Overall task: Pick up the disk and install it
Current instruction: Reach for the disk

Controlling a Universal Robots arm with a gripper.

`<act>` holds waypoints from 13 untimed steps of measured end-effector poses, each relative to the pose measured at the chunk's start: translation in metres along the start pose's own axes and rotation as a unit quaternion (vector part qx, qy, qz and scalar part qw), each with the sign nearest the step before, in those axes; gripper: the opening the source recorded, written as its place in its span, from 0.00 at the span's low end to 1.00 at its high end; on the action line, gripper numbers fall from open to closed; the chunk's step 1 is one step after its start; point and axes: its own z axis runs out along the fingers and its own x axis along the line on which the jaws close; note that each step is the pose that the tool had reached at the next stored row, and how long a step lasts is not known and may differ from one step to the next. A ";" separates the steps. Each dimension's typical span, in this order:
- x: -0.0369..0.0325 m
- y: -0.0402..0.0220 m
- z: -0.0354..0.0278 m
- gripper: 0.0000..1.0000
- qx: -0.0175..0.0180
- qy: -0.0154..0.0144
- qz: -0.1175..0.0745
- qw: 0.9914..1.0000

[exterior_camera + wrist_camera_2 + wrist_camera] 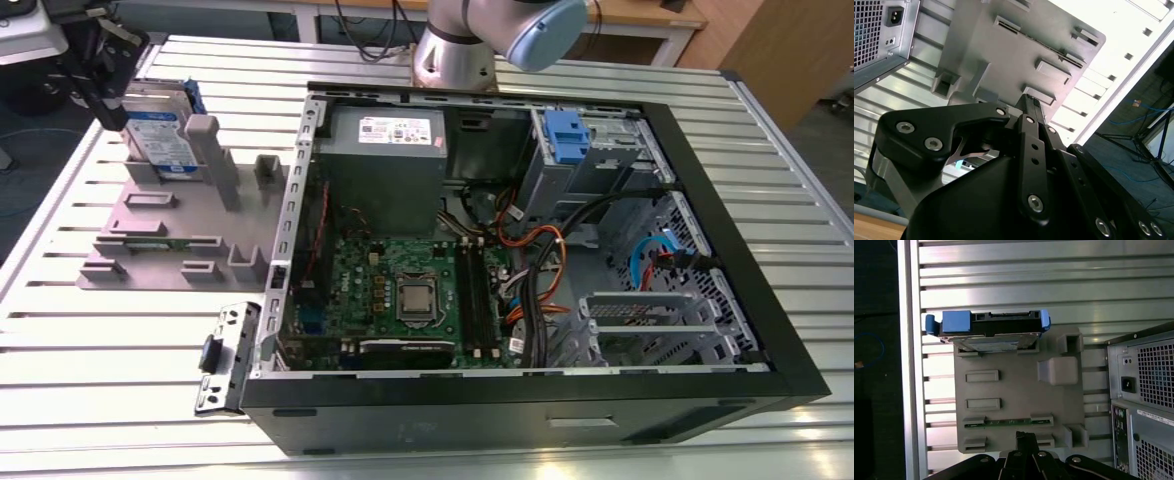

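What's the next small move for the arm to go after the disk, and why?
Probably slide the gripper across the grey holder toward the disk. In the first wrist view the gripper hangs over the holder's opposite end, well apart from the disk, which stands on edge in its slot, untouched.

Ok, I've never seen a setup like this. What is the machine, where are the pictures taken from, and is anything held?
It is one robot arm with a pincer. The exterior view, from off the arm, shows a slatted metal table carrying an open computer case and a grey holder. Both wrist views come from cameras on the arm, looking past the pincer at that holder. The disk, silver in a blue bracket, stands on edge in the holder. The pincer is apart from it and does not hold it.
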 end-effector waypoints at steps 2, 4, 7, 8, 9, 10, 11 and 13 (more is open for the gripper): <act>0.0006 0.0000 0.0000 0.10 0.000 0.000 0.000 1.000; 0.0011 -0.0001 0.0000 0.10 0.000 0.000 0.000 1.000; 0.0020 -0.0001 0.0000 0.10 0.000 0.000 0.000 1.000; 0.0022 -0.0002 0.0000 0.10 0.000 0.000 0.000 1.000; 0.0025 -0.0002 0.0000 0.10 0.000 0.000 0.000 1.000; 0.0027 -0.0002 -0.0001 0.10 0.000 0.000 0.000 1.000; 0.0029 -0.0002 -0.0001 0.10 0.000 0.000 0.000 1.000; 0.0034 -0.0003 -0.0001 0.10 0.000 0.000 0.000 1.000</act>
